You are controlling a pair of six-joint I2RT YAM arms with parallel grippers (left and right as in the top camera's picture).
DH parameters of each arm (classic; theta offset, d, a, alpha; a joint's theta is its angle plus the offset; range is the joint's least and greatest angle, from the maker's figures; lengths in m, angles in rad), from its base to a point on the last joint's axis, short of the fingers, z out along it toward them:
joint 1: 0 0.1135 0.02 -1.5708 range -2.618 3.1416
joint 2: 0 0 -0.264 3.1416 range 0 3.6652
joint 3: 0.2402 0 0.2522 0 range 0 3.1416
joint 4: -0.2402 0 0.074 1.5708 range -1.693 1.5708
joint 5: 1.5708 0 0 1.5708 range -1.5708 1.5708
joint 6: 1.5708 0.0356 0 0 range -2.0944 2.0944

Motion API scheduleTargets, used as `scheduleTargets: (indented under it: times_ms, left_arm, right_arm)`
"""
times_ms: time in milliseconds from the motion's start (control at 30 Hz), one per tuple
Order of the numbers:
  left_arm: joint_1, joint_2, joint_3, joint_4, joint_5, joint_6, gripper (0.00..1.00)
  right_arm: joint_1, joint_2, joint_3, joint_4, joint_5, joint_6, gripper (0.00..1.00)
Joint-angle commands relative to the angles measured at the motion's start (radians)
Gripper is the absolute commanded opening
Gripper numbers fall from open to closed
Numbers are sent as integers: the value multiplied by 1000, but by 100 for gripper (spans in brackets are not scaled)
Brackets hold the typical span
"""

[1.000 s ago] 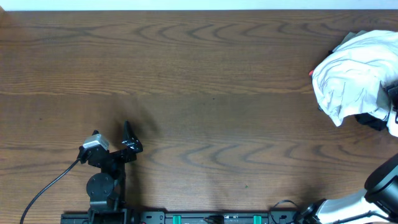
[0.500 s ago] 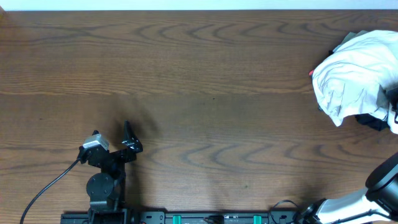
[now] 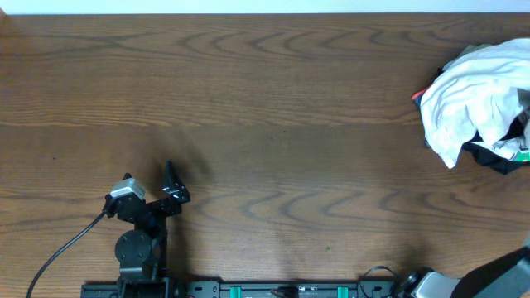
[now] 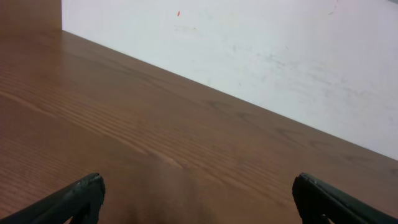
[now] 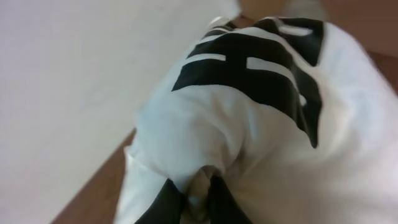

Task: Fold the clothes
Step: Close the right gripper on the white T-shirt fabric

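A crumpled pile of clothes (image 3: 476, 95) lies at the table's far right edge, a white garment on top and dark fabric (image 3: 495, 159) under it. In the right wrist view the white garment (image 5: 261, 143) carries black printed lettering (image 5: 249, 62). My right gripper (image 5: 198, 194) is shut on a pinched fold of that white cloth, which bunches up between the two dark fingers. My left gripper (image 3: 171, 186) rests near the front left, far from the clothes. Its jaws (image 4: 199, 194) stand wide open over bare wood with nothing between them.
The brown wooden table (image 3: 265, 108) stretches between the two arms. A white wall (image 4: 261, 56) runs along its far edge. The left arm's base and cable (image 3: 132, 248) sit at the front edge, and part of the right arm (image 3: 497, 277) shows at the bottom right corner.
My right gripper has closed on the white garment, whose top has been pulled slightly up and to the right. The right arm has shifted further off the frame's right edge. The left arm is still.
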State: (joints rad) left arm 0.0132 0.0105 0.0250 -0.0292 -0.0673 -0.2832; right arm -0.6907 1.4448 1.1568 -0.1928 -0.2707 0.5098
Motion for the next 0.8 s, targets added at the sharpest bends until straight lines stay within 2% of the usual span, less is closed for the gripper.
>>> scheduleTargets:
  times_ms: [0, 167, 367, 500, 533, 600, 633, 767]
  left_arm:
    - [7, -6, -21, -37, -23, 17, 98]
    - [7, -6, -21, -37, -23, 17, 98]
    - [7, -6, -21, -37, -23, 17, 98]
    - [7, -6, -21, -37, -23, 17, 98]
    - [7, -6, -21, -37, -23, 17, 98]
    - [7, -6, -21, -37, -23, 17, 98]
    - [7, -6, -21, -37, -23, 17, 98]
    - [7, -6, -21, -37, -23, 17, 98]
  right_arm:
    - [34, -48, 12, 5, -31, 17, 17]
    - [45, -48, 12, -42, 15, 16, 18]
    - [45, -46, 12, -95, 58, 5, 1]
    - [51, -46, 12, -80, -19, 6, 1]
    - [51, -46, 12, -80, -26, 5, 4]
    - [51, -46, 12, -90, -13, -5, 36]
    - [51, -46, 12, -101, 17, -24, 48]
    - [49, -22, 12, -195, 202, -62, 58]
